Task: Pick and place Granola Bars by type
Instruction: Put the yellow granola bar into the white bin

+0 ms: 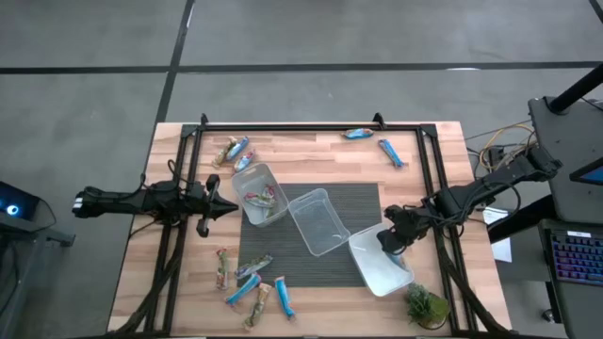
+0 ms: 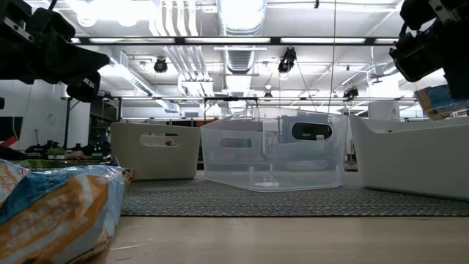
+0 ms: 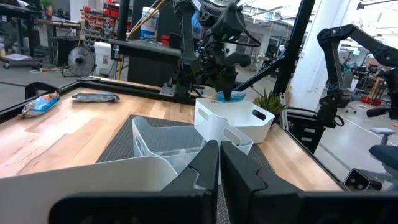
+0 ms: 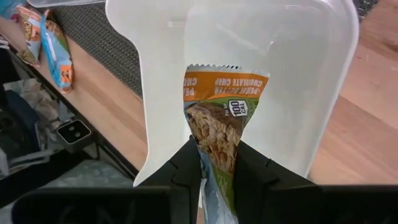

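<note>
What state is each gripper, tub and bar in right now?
Left gripper: shut, empty, beside left tub.
Right gripper: shut on granola bar, above right tub.
Left tub: holds bars.
Middle tub: looks empty.
Loose bars: lying on table.

The held granola bar (image 4: 217, 118) wrapper reads "100" and, upside down, "CHOCOLATE CHIP".
</note>
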`<move>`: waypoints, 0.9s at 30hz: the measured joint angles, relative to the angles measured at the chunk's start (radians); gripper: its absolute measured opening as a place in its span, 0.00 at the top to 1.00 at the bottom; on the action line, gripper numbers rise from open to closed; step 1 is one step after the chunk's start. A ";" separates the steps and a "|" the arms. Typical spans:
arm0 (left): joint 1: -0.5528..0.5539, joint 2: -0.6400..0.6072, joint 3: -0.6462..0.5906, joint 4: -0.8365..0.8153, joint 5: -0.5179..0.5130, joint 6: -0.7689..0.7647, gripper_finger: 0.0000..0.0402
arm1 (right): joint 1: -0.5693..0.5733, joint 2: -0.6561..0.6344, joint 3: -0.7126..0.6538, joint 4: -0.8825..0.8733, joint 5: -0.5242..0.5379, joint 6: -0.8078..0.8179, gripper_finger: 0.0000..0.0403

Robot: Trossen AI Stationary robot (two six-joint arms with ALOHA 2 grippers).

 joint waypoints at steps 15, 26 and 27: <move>0.000 0.000 0.000 0.000 0.000 0.000 1.00 | 0.000 0.000 0.000 -0.038 0.025 0.003 0.85; 0.000 0.000 0.000 0.000 0.000 0.000 1.00 | 0.000 0.000 0.000 -0.060 0.027 0.005 0.85; 0.000 0.000 0.000 0.000 0.000 0.000 1.00 | 0.000 0.000 0.000 -0.060 0.027 0.005 0.85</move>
